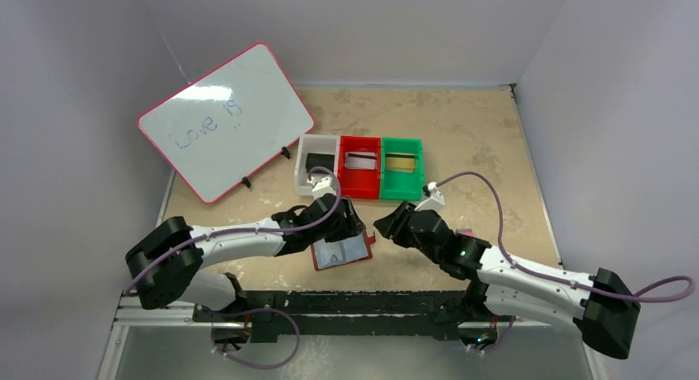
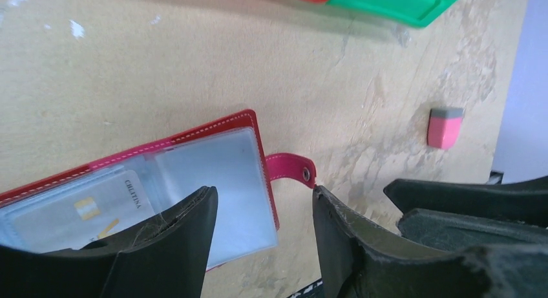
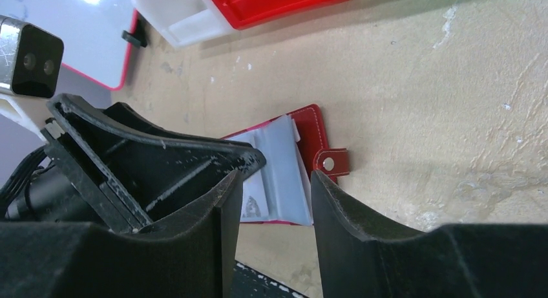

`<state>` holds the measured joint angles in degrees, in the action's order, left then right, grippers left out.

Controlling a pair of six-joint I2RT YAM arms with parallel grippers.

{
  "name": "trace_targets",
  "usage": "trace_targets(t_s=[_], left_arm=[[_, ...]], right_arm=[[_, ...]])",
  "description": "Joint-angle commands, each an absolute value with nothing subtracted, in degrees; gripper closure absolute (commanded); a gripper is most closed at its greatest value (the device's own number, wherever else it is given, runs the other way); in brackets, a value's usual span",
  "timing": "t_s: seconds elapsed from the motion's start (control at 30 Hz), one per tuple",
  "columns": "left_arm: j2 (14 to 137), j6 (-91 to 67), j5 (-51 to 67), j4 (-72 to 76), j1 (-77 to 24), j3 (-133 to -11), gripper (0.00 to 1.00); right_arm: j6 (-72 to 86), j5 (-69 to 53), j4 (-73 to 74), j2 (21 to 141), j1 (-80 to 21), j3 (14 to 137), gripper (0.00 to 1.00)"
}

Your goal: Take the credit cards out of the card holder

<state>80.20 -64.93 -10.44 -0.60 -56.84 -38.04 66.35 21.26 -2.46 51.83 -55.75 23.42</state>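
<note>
The dark red book-style card holder [image 1: 340, 252] lies open on the tan tabletop [image 1: 462, 133]. In the top view its long axis runs roughly nine to three o'clock, with the pink snap tab [image 2: 291, 167] at the three o'clock end. The left gripper [image 2: 263, 201] hangs directly over it, jaws spread and empty. In its wrist view a pale grey plastic card [image 2: 84, 211] sits sleeved at nine o'clock. The right gripper [image 3: 276, 181], also parted and empty, has the holder at its eight o'clock and stands farther off.

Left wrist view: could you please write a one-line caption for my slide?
Left gripper, jaws apart, above the open card holder; one credit card sits in a clear sleeve.
</note>
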Motion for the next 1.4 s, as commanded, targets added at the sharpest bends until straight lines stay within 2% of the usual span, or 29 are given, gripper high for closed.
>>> trace_targets(t_s=[0.0, 0.2, 0.37, 0.47, 0.6, 0.87, 1.2, 1.37], left_arm=[[73.83, -66.97, -19.84, -2.70, -57.25, -37.43, 0.44], [60.96, -69.54, -31.87, -15.67, -57.23, -33.31, 0.40], [56.21, -72.33, -33.07, -21.25, -57.30, -29.95, 0.40], [53.94, -72.87, -31.12, -20.81, -57.27, -27.22, 0.42], [51.71, -72.26, -27.39, -17.37, -57.30, -24.47, 0.49], [54.98, -67.55, -20.94, -13.22, -57.26, -25.72, 0.57], [60.49, -65.27, -17.18, -11.22, -57.26, -26.46, 0.59], [62.97, -63.75, -15.44, -11.05, -57.30, -26.94, 0.60]], right_arm=[[64.44, 20.89, -5.37, 46.99, -55.52, 21.72, 0.54], [60.45, 14.46, -19.23, 47.73, -55.48, 19.00, 0.53], [58.71, 10.87, -21.86, 58.29, -55.50, 23.44, 0.53], [56.46, 6.04, -21.59, 67.03, -55.54, 28.20, 0.58], [55.59, 0.45, -22.79, 75.70, -55.52, 32.17, 0.68], [55.88, -7.23, -27.94, 85.02, -55.49, 33.28, 0.70], [57.25, -8.55, -29.12, 90.11, -55.17, 32.95, 0.70], [58.53, -9.08, -30.27, 91.40, -54.05, 31.89, 0.74]])
